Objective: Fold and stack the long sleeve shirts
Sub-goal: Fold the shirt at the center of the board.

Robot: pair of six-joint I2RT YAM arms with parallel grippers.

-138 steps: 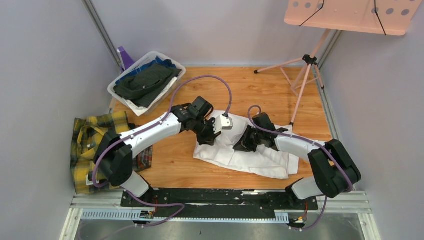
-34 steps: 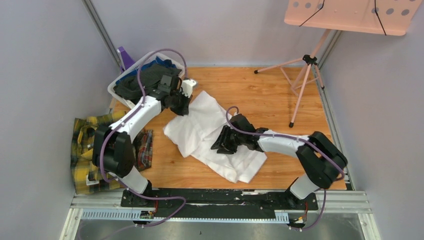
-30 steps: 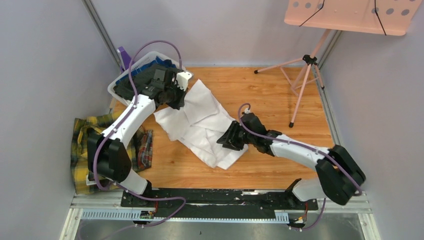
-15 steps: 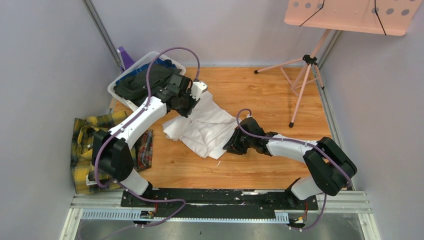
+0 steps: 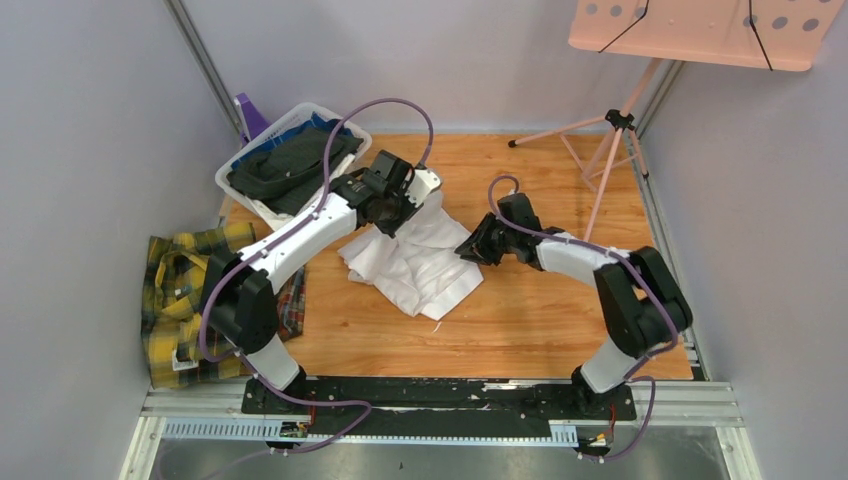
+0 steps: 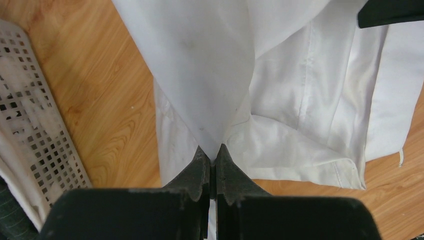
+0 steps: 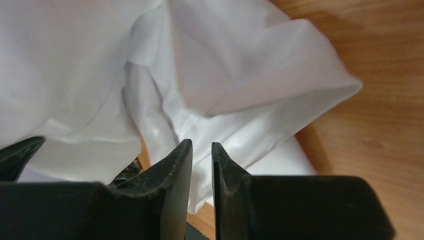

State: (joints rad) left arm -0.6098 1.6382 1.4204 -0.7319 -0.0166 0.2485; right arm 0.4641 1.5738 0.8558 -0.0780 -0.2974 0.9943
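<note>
The white shirt [image 5: 415,262] lies bunched and folded over itself in the middle of the wooden table [image 5: 540,320]. My left gripper [image 5: 400,213] is at its far edge, shut on a pinched fold of white cloth [image 6: 210,90] that hangs taut from the closed jaws in the left wrist view [image 6: 212,154]. My right gripper [image 5: 470,248] is at the shirt's right edge. Its jaws stand a narrow gap apart [image 7: 201,146] just above the white cloth [image 7: 225,65], gripping nothing. The yellow-and-black plaid shirt [image 5: 185,290] lies crumpled off the table's left edge.
A white basket [image 5: 232,180] of dark clothes stands at the far left corner, close to my left arm, and its perforated wall shows in the left wrist view [image 6: 35,125]. A pink music stand [image 5: 690,30] with tripod legs [image 5: 610,150] stands at the far right.
My left gripper has carried its fold of shirt away from the basket and to the right. My right gripper has moved away from the near edge, opening slightly. The shirt is more bunched.
</note>
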